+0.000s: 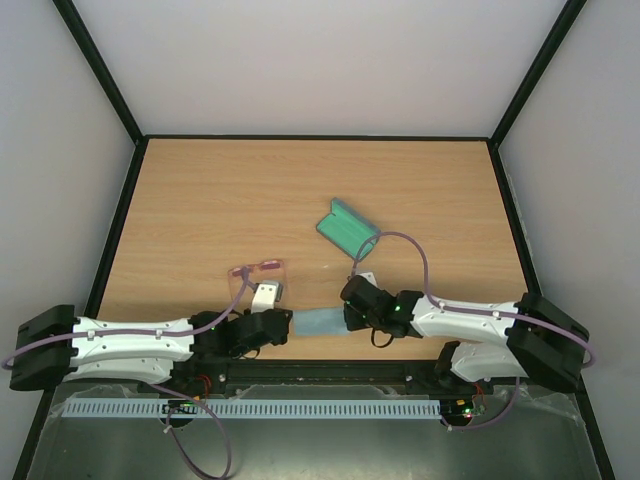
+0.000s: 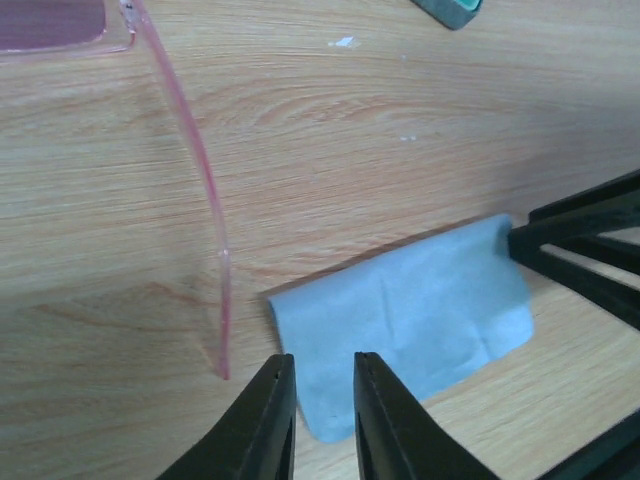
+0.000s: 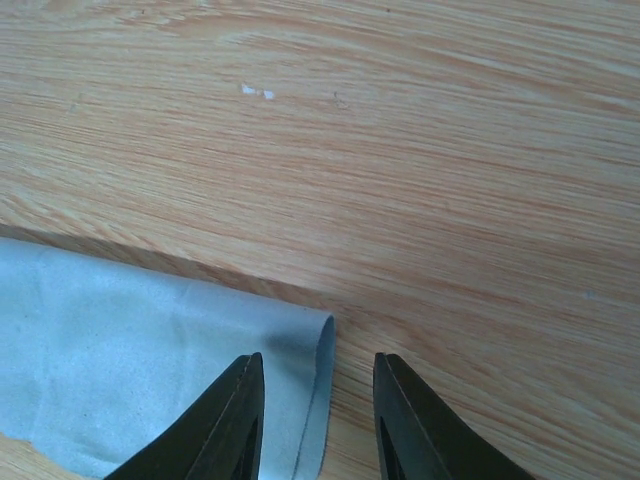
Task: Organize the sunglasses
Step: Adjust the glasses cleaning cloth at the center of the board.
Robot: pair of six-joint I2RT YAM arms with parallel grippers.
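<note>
Releasing the light blue square cloth (image 2: 410, 310)
Jaws of left gripper (image 2: 325, 362) and right gripper (image 3: 318, 362) parted, empty; rise straight, sparing thin pink-framed sunglasses (image 2: 50, 22)

Parted pincer (image 3: 317, 372) over blue cloth (image 3: 130, 340)

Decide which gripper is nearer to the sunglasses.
Left. The left gripper sits beside the sunglasses, at the cloth's left end; the right gripper sits at the cloth's other end, farther off.

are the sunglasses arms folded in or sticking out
Sticking out, for one at least: the sunglasses show a long pink arm running away from the lens. The other arm is unclear.
</note>
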